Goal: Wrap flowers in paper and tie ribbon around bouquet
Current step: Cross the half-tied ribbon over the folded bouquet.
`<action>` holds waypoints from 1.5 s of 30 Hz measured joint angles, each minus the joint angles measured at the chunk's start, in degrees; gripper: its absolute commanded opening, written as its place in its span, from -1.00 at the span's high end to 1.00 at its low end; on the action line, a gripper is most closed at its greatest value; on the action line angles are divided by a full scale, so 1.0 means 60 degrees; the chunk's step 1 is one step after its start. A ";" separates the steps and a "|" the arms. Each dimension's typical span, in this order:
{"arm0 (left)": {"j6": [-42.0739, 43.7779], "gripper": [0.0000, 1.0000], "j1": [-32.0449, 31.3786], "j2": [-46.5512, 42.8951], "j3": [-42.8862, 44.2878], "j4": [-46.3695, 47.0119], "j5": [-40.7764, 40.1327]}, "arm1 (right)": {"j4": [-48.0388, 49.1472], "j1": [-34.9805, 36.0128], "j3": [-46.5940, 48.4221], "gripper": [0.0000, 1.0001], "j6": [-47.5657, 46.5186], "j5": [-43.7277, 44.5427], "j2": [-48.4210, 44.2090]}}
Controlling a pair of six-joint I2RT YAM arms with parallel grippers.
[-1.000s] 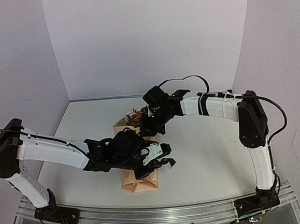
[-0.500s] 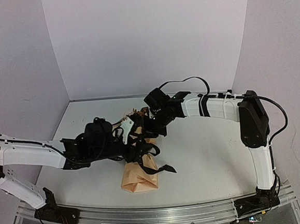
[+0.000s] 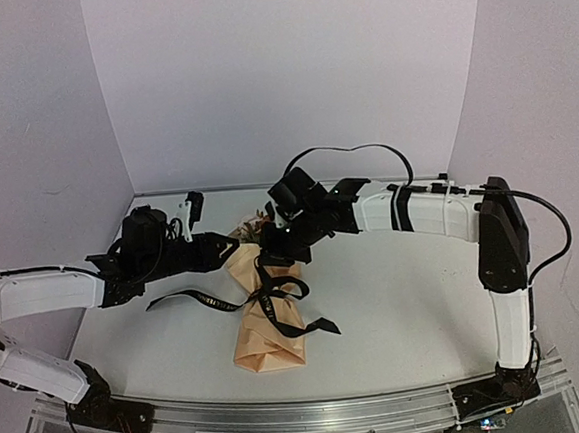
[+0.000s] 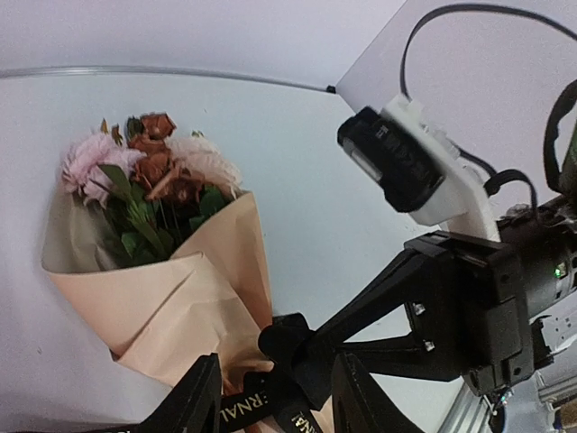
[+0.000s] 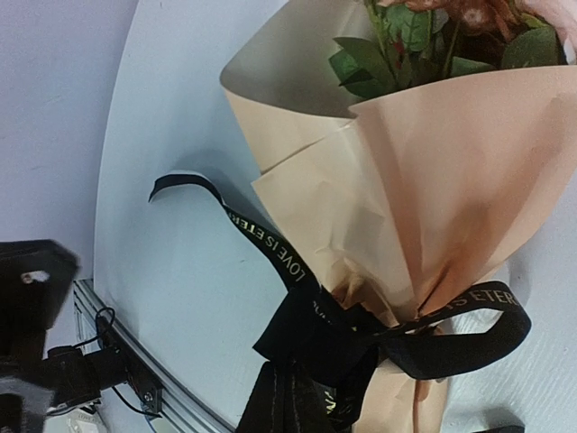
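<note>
Top external view showed me the pale grey counter (image 3: 396, 298) with both arms reaching inward over it: the white-and-black left arm (image 3: 45, 294) from the left edge and the right arm (image 3: 429, 210) bent in from the far right. Between them lay the bouquet (image 3: 267, 344), a tan paper cone bundle flat on the counter, with its wide mouth toward the back wall and its narrow end toward the rail.

On the left wrist feed, the peach-coloured kraft paper (image 4: 171, 307) was folded over itself in broad overlapping flaps. The long narrow black fabric ribbon (image 5: 275, 253) with small light lettering crossed the cone about its middle in a bunched knot. One tail trailed left across the counter and a shorter one lay to the right.

The flowers (image 4: 153, 167), pale pink and orange-brown blooms over green leaves, stood out of the wide end.

My right gripper (image 4: 288, 345) was clenched at the knot, pinching the ribbon against the cone. My left gripper (image 4: 273, 392) was released, its jaws standing apart just left of the bundle. A lettered stretch of ribbon showed in the gap between them, and I could not tell whether either finger touched it.
</note>
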 measured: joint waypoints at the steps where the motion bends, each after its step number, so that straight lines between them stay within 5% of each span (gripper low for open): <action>1: -0.0120 0.11 0.0018 0.0129 0.0000 -0.0038 0.0200 | 0.0039 0.0045 -0.0002 1.00 -0.0028 0.0005 0.0000; 24: -0.3396 0.05 0.1167 0.2534 0.0849 0.0081 0.3439 | 0.0156 0.0549 -0.0236 1.00 -0.1056 0.0762 -0.0018; 45: -0.3868 0.10 0.1165 0.3849 0.2080 -0.1472 0.4498 | 0.0099 0.0607 -0.0236 1.00 -0.1350 0.1205 -0.0018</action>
